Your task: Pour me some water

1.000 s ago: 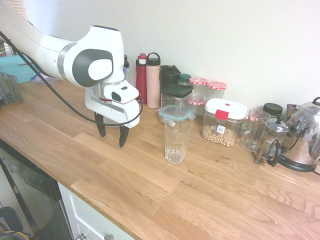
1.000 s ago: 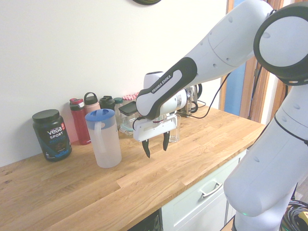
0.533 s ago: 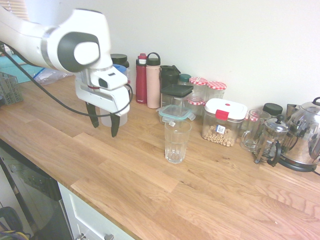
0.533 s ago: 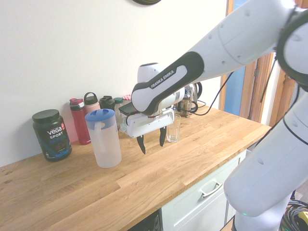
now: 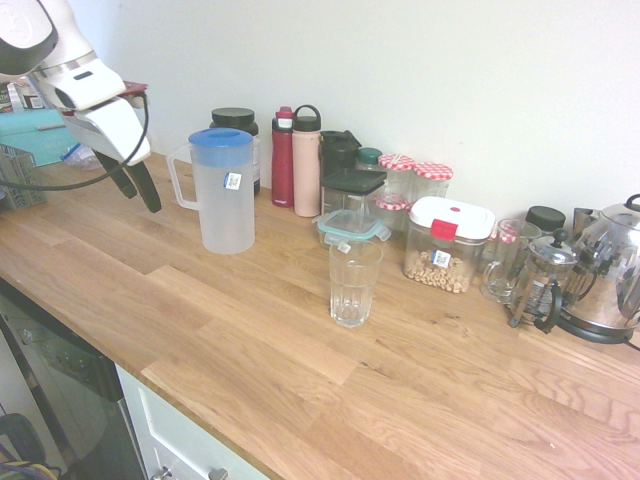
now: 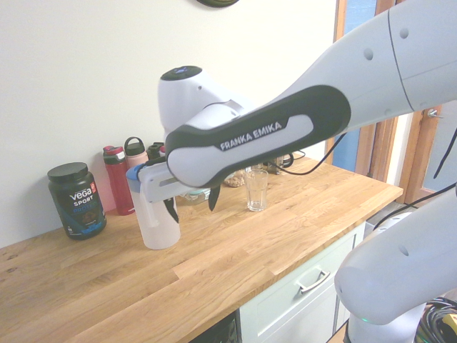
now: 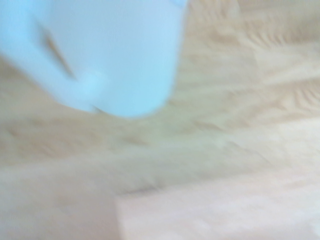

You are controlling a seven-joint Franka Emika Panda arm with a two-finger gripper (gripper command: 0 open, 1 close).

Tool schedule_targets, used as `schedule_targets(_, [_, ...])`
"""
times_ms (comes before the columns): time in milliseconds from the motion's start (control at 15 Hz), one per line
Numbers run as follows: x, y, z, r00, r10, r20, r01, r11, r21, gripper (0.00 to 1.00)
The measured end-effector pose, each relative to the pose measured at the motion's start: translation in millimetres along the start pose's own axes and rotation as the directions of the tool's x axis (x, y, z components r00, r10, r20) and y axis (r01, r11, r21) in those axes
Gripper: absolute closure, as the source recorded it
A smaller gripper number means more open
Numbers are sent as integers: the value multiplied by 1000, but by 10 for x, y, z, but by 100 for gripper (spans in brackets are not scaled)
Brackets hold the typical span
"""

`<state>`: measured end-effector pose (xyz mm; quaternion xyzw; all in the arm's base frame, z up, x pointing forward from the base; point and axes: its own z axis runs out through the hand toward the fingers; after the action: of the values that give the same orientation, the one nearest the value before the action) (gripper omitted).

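A tall frosted pitcher [image 5: 223, 195] with a blue lid, side handle and small sticker stands upright on the wooden counter [image 5: 300, 360]. The water inside cannot be made out through its cloudy wall. My gripper [image 5: 142, 200] hangs open and empty just beyond the handle side, well above the counter and apart from the pitcher. In the second exterior view the arm covers only the upper part of the pitcher [image 6: 156, 230], with the gripper [image 6: 191, 207] in front of it. The wrist view shows the pitcher [image 7: 110, 55] as a pale blur. A ribbed empty glass [image 5: 354, 282] stands further along the counter.
Along the wall stand a dark tub [image 6: 76, 199], red and pink bottles [image 5: 296, 160], lidded jars and boxes [image 5: 440, 243], a French press [image 5: 540, 282] and a kettle [image 5: 605, 270]. The counter's front edge [image 5: 150, 385] runs close by.
The arm has swung away from the glass, past the pitcher, to its handle side, uncovering the pitcher in the first exterior view. The jaws stayed open.
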<state>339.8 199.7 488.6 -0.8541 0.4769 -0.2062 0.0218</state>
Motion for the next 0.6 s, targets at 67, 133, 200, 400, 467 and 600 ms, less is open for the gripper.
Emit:
schedule_targets(67, [-77,-93,-46,999,12,-33,-11,1000,22,0])
schedule_targets(133, [-127,-202,-89,998,22,-59,-20,999,40,0])
schedule_targets(200, [-158,-325,-113,996,32,-81,-28,998,58,0])
schedule_targets(400, [-175,-713,-41,986,80,-145,-68,994,86,0])
schedule_targets(467, [-164,-844,7,979,106,-172,-90,991,96,0])
schedule_targets(600, [-144,-1049,143,965,156,-210,-134,984,115,0])
